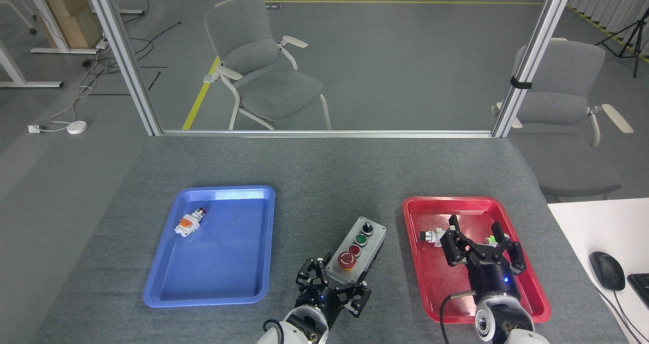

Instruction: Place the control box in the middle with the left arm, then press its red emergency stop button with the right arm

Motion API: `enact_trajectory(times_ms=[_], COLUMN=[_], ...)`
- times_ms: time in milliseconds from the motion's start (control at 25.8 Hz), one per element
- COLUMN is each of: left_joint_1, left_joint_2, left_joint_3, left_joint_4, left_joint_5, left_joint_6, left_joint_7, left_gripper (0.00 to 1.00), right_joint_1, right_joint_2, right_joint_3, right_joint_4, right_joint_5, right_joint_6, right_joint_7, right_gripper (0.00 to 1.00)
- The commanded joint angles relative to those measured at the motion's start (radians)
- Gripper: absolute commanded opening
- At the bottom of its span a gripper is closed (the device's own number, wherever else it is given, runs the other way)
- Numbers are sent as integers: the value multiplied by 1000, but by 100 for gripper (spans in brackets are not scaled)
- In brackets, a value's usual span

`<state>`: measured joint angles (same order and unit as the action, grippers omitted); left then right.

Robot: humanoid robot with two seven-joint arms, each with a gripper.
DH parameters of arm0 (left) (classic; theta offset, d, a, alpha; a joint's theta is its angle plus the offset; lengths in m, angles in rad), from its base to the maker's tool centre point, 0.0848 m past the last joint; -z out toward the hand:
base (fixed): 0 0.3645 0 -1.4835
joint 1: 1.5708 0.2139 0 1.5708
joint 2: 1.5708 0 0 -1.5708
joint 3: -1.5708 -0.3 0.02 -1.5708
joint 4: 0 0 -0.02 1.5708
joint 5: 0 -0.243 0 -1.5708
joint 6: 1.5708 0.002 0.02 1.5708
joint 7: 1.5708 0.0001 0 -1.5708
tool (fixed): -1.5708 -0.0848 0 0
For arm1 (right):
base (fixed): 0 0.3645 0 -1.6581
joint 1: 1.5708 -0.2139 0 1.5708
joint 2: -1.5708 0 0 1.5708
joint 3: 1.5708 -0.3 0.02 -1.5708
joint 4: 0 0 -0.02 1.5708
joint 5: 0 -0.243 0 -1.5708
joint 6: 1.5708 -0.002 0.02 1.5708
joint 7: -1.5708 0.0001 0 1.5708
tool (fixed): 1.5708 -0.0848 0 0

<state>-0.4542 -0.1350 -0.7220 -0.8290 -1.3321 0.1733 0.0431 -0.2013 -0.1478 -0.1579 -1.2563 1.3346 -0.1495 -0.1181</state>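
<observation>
The control box (359, 243), light grey with a black base, lies slanted on the grey felt of the middle (324, 202), between the two trays. Its top carries a black knob, a green button, a small red button and, nearest me, the red emergency stop button (346, 260). My left gripper (333, 283) is shut on the box's near end, one finger on each side. My right gripper (478, 242) hovers open over the red tray (527, 278), right of the box and apart from it.
The blue tray (213, 283) at the left holds a small white-orange switch (186, 223). In the red tray lie a small metal-and-black part (431, 236) and a green bit (491, 239). A white desk with a mouse (607, 270) adjoins at the right.
</observation>
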Motion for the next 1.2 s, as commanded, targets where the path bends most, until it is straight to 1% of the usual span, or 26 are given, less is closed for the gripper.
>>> enact_trajectory(times_ms=[0,78,155,272,388,427,504,543,660,737,854,931,1048,1164], left_joint_1=[11,17,55,111,163,180,224,249,339,404,496,531,545,545], left_joint_2=[8,18,58,150,216,242,302,327,400,439,445,442,433,433], left_joint_3=[3,4,7,9,12,19,53,73,150,239,394,484,599,667], left_joint_4=[-13,-44,-90,-197,-271,-295,-375,-418,-558,-651,-748,-779,-777,-775], left_joint_5=[-1,1,2,4,5,8,10,10,8,10,8,8,11,39], left_joint_6=[0,-1,-8,-12,-9,-11,-17,-20,-47,-80,-146,-182,-210,-213], left_joint_7=[-2,-2,-2,-2,-2,-2,-3,-3,-2,-2,0,6,12,14], left_gripper=[97,98,98,98,98,98,98,98,99,99,99,99,99,99], right_joint_1=[0,0,-1,-1,-23,-29,-40,-44,-56,-58,-69,-87,-115,-133], right_joint_2=[0,0,0,-1,-3,-3,-3,-6,-4,2,4,5,22,56], right_joint_3=[0,1,1,1,26,37,58,72,95,100,159,213,294,331], right_joint_4=[1,3,5,5,6,6,8,9,11,11,15,41,86,155], right_joint_5=[0,2,2,2,2,2,0,0,-2,0,0,2,2,2], right_joint_6=[1,1,-1,-4,-16,-28,-70,-102,-217,-259,-294,-298,-298,-292], right_joint_7=[-3,-3,-3,-3,-5,-5,-5,-5,-5,-5,-3,0,6,8], right_gripper=[98,97,95,78,54,43,16,0,0,0,0,0,0,0])
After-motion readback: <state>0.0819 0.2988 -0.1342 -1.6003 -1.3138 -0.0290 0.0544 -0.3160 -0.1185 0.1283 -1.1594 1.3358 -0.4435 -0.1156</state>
